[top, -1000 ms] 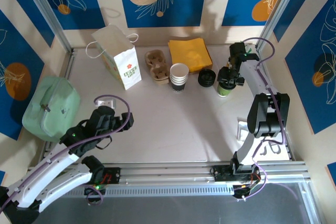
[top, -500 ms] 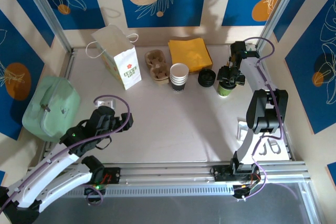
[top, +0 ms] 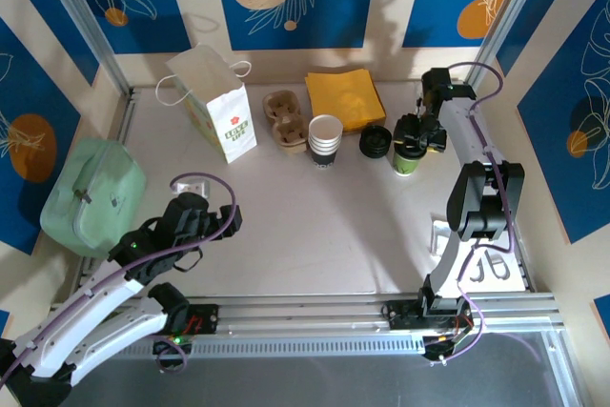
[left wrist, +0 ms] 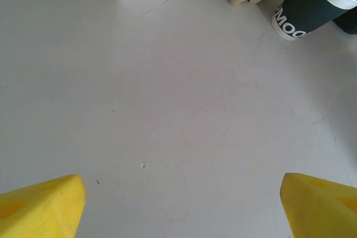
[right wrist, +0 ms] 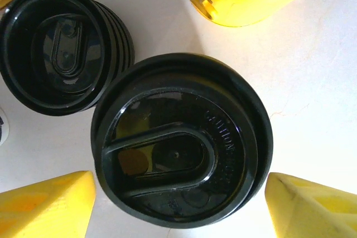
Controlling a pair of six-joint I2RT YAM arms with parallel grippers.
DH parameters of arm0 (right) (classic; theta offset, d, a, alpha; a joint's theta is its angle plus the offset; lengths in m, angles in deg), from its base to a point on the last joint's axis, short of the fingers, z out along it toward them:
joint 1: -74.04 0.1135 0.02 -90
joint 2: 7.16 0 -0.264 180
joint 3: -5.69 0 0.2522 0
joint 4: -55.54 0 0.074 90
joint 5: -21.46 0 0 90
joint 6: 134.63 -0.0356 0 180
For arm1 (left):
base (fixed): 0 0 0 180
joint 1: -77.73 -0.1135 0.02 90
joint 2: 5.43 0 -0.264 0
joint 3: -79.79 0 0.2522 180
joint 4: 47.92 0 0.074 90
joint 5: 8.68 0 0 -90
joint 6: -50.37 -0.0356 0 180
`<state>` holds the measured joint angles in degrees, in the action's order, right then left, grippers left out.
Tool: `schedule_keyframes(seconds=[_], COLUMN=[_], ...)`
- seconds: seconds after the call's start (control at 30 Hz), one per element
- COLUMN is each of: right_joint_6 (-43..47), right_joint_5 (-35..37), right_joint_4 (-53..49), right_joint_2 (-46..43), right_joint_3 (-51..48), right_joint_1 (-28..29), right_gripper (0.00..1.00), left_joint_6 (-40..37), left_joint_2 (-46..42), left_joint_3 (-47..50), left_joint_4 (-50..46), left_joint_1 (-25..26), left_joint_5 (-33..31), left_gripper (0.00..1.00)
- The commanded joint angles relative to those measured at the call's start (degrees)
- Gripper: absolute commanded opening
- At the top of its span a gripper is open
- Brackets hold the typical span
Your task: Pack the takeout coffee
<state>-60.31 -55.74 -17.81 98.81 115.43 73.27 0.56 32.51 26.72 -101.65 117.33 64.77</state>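
Left arm: folded low, front-left; left gripper (left wrist: 181,193) gaping wide over the table (left wrist: 167,110).
Right arm: stretched far-right; right gripper (right wrist: 175,193) pointing down, fingers spread astride the takeout coffee (right wrist: 181,140).
Takeout coffee: upright, just beside the lid stack (right wrist: 61,48).

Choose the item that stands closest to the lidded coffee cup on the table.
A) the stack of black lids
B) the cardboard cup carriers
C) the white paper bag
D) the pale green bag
A: in the right wrist view the stack of black lids sits right beside the lidded cup, while the overhead view puts both bags and the carriers much further off to the left.
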Motion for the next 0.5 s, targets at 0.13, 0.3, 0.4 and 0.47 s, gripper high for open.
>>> schedule_keyframes(seconds=[0.13, 0.3, 0.4, 0.47], right_joint_6=[-0.44, -0.49, -0.53, -0.67], right_joint_5=[-1.13, -1.55, -2.38, -3.76], right_joint_4=[-2.63, -3.16, -3.17, -3.28], right_joint_2=[0.12, -1.18, -4.02, -6.45], right_joint_3=[2.01, 2.24, 1.85, 1.60], right_joint_1=[-0.23, -0.28, -0.24, -0.28], right_gripper=[0.79, 0.79, 0.79, 0.79], left_joint_6=[-0.09, -0.10, -0.25, -0.44], left_joint_2=[-1.11, -0.93, -1.00, -1.01], left_joint_3=[-1.84, -1.85, -2.13, -2.39], left_joint_4=[-1.61, -1.47, -1.77, -1.87], left_joint_1=[-0.58, -0.58, -0.60, -0.57], left_joint_5=[-0.59, -0.45, -0.75, -0.93], left_gripper=[0.90, 0.90, 0.90, 0.90])
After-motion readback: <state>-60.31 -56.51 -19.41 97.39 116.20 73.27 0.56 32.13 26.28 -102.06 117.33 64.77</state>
